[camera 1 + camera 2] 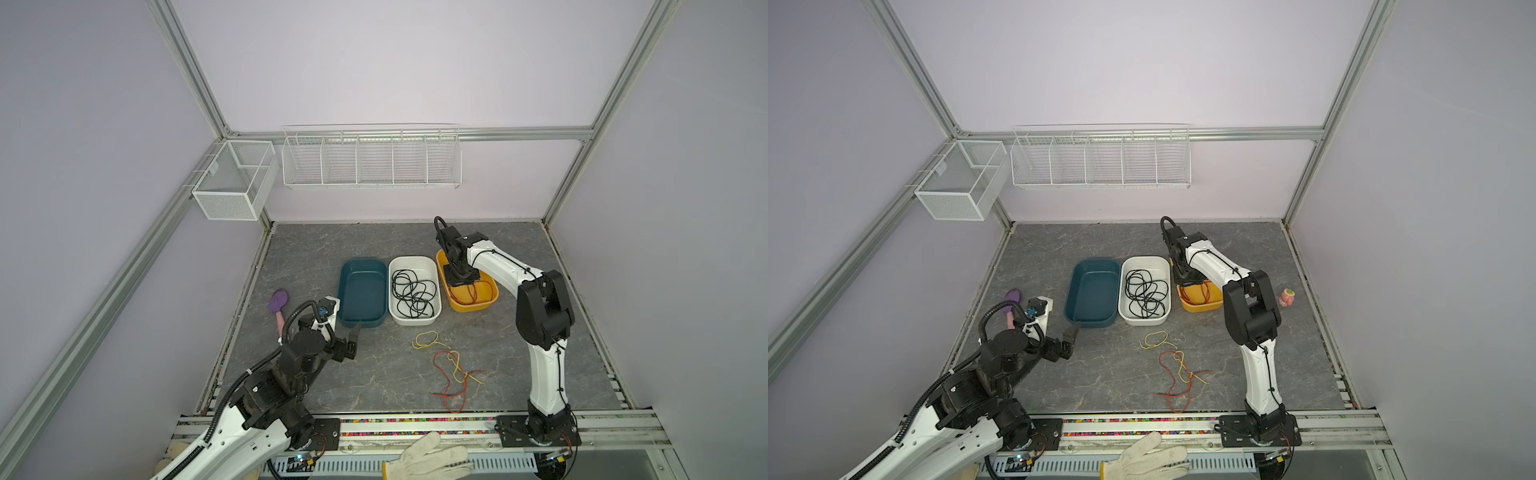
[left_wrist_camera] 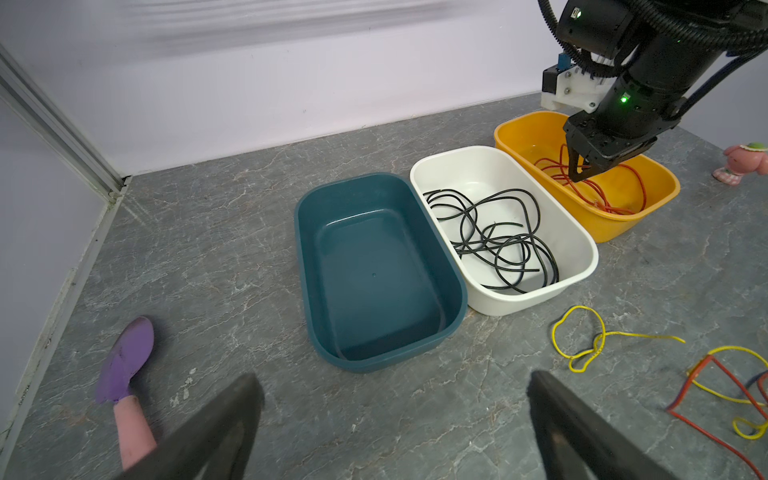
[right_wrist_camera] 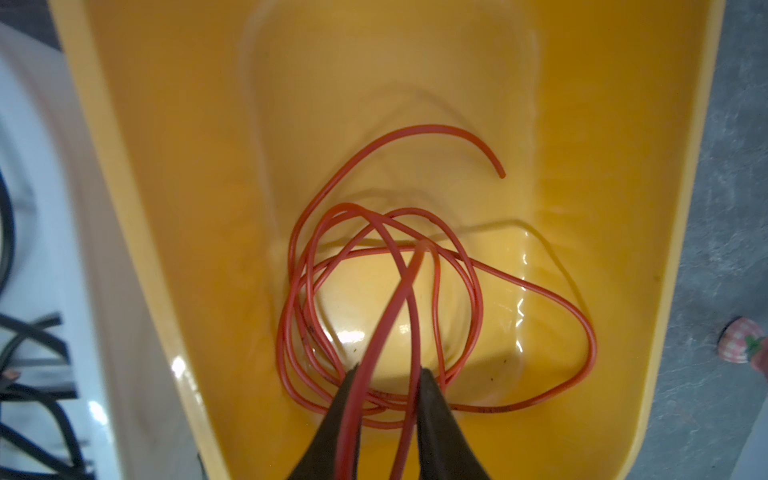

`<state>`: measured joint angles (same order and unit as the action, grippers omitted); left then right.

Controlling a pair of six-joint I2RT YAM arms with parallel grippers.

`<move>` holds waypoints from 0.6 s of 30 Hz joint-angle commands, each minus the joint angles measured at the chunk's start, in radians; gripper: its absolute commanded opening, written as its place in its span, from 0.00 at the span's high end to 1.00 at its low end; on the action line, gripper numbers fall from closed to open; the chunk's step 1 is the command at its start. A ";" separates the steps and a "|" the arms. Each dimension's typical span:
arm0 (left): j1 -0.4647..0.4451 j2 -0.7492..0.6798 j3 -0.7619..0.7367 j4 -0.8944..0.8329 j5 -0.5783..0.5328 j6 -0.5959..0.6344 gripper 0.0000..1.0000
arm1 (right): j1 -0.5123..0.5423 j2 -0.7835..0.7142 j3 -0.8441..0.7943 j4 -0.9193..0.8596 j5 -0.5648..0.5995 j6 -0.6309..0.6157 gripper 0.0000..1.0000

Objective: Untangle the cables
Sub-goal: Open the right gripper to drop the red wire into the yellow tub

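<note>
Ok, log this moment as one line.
right end effector: open astride red cable in yellow bin; left end effector: open; red-yellow tangle: on table

Top views: we look steeply down from high above the near edge of the grey marbled tabletop (image 1: 374,386), facing the pale lilac back wall (image 1: 395,62); both top views cover the whole tabletop, almost alike.
Left wrist: we sit low near the left edge, facing the far edge across the dark teal plastic tub (image 2: 309,257).
Right wrist: we hang close over the orange-yellow plastic tub (image 3: 166,166), looking down into it.
Shared: all four views see that tub and its coiled thin red cable (image 3: 390,318).
</note>
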<state>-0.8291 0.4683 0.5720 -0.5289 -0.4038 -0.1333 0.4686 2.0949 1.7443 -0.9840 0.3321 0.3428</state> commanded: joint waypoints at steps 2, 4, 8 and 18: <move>0.007 0.001 -0.008 0.008 -0.004 0.021 0.01 | -0.010 -0.075 -0.009 -0.036 -0.015 0.005 0.67; 0.006 -0.001 -0.008 0.008 -0.004 0.021 0.01 | -0.012 -0.111 -0.024 -0.034 -0.019 0.013 0.60; 0.006 -0.002 -0.008 0.008 -0.004 0.022 0.01 | -0.013 -0.179 -0.078 -0.015 -0.063 0.023 0.52; 0.005 -0.002 -0.007 0.006 -0.006 0.022 0.01 | -0.016 -0.350 -0.263 0.083 -0.269 0.057 0.61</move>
<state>-0.8291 0.4694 0.5716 -0.5285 -0.4042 -0.1261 0.4576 1.8011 1.5383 -0.9482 0.1734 0.3786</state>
